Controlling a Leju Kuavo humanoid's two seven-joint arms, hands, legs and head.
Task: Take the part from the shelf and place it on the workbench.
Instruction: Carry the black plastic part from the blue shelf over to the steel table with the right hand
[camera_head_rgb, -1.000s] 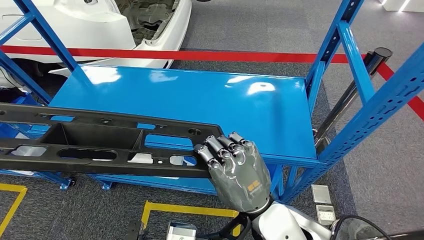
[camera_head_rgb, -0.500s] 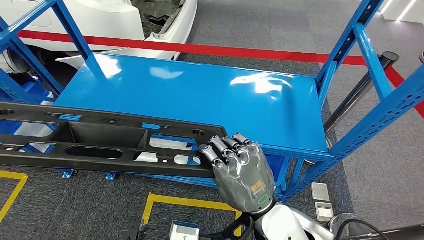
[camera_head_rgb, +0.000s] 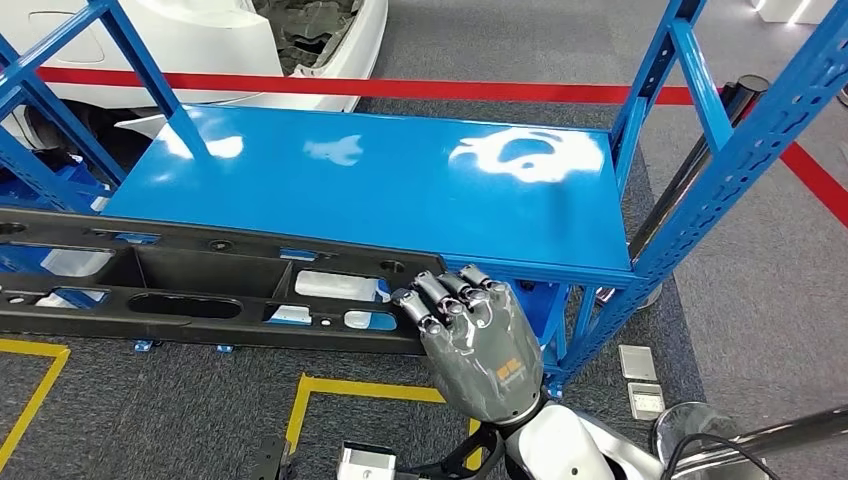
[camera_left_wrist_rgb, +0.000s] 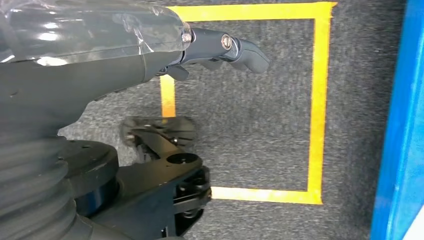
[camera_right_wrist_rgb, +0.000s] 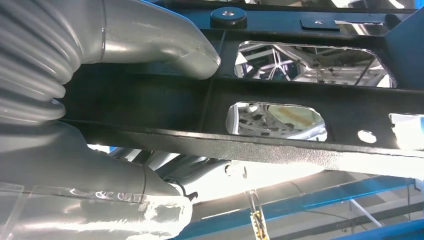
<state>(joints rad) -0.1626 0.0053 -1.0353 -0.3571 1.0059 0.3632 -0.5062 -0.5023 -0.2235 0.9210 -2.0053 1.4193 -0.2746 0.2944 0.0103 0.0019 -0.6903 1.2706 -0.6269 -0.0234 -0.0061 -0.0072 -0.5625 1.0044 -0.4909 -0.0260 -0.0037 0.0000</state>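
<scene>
The part (camera_head_rgb: 200, 290) is a long black frame with several cut-outs. It lies level in front of the blue shelf board (camera_head_rgb: 400, 180), its far edge just over the board's front lip, and its left end runs out of the head view. My right hand (camera_head_rgb: 475, 340) grips its right end, fingers curled over the top. In the right wrist view the grey thumb (camera_right_wrist_rgb: 150, 35) presses on the part (camera_right_wrist_rgb: 300, 100). My left hand (camera_left_wrist_rgb: 100, 65) hangs over the grey floor with a dark finger (camera_left_wrist_rgb: 235, 47) stretched out and nothing in it.
Blue shelf uprights (camera_head_rgb: 700, 150) rise at the right and at the far left (camera_head_rgb: 150, 90). A white car body (camera_head_rgb: 200, 40) stands behind a red barrier belt (camera_head_rgb: 450, 92). Yellow tape (camera_head_rgb: 370, 390) marks the floor below the part. A black post (camera_head_rgb: 700, 150) leans at the right.
The whole view has shifted: the shelf board now sits farther back from the part, which overlaps it less. My right hand keeps its grip on the part's end.
</scene>
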